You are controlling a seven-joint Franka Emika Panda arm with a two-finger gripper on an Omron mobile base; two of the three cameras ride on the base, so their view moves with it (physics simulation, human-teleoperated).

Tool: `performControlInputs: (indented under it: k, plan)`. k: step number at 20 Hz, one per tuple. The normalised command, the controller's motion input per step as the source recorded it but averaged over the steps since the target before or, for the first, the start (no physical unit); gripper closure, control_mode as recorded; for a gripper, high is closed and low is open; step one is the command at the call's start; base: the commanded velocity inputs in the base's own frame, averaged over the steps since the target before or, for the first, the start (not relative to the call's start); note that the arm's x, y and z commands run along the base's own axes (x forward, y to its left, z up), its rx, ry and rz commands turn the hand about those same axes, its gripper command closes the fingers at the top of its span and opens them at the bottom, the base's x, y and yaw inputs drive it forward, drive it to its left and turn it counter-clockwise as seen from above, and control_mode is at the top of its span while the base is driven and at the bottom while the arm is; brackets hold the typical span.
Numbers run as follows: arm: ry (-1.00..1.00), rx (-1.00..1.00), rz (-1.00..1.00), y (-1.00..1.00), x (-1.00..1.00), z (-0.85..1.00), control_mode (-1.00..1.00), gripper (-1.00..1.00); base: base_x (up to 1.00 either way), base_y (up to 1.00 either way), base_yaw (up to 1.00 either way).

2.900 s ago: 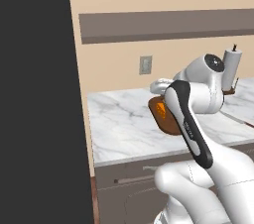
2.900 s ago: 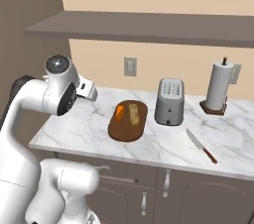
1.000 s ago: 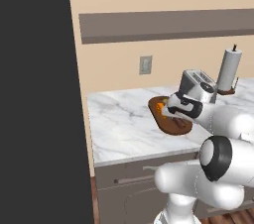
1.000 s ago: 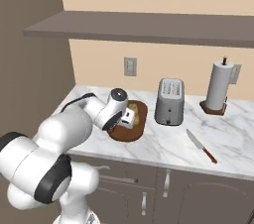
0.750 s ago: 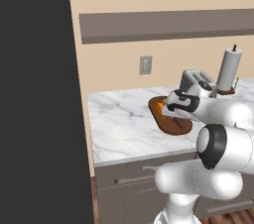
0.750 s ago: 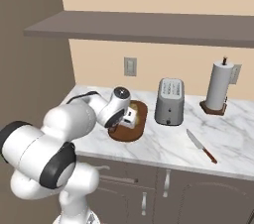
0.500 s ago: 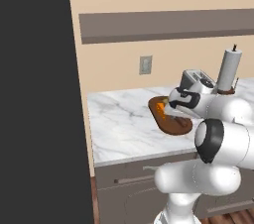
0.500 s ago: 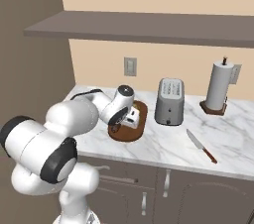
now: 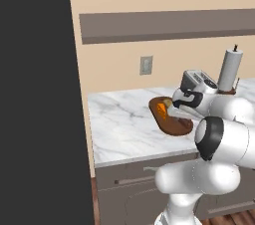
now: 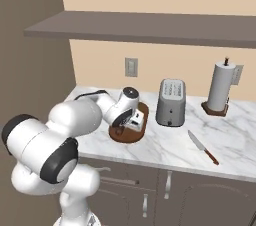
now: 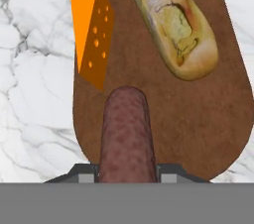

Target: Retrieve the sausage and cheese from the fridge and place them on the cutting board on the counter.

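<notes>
The jaws (image 11: pixel 127 171) are pinching the sausage (image 11: pixel 126 131), which sticks straight out from between them over the near end of the cutting board (image 11: pixel 208 119); from the hand view I can't tell whether the sausage's underside is touching the wood or riding just above it. The cheese (image 11: pixel 92 32) already lies on the board, just ahead of the sausage tip and a bit to one side, close but apart. The tan-yellow lumpy food item (image 11: pixel 171 17) sits ahead on the other side, further off. Main risk, as I judge it: the sausage is a smooth cylinder, so if it is let go while above the board or at a tilt it could roll, and it sits near the board's rounded near edge, so it may end up on the marble table (image 11: pixel 30 114) instead. Second risk: pushing further forward before release would drive the tip into the cheese and shove it toward the board's edge. In the right base view the arm is bent low over the board (image 10: pixel 131 131), so a fast lift-out could also drag the sausage back with the jaws.
</notes>
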Motion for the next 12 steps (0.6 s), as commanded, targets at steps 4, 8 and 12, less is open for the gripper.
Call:
performControlInputs:
  k: [4, 8, 12]
  plan:
    - [0.00, 0.00, 0.00, 0.00, 0.18, -0.25, -1.00, 1.00, 0.00, 0.00, 0.00]
    - [0.00, 0.00, 0.00, -0.01, 0.19, -0.19, -1.00, 1.00, 0.00, 0.00, 0.00]
    - [0.00, 0.00, 0.00, -0.03, 0.09, -0.08, -1.00, 1.00, 0.00, 0.00, 0.00]
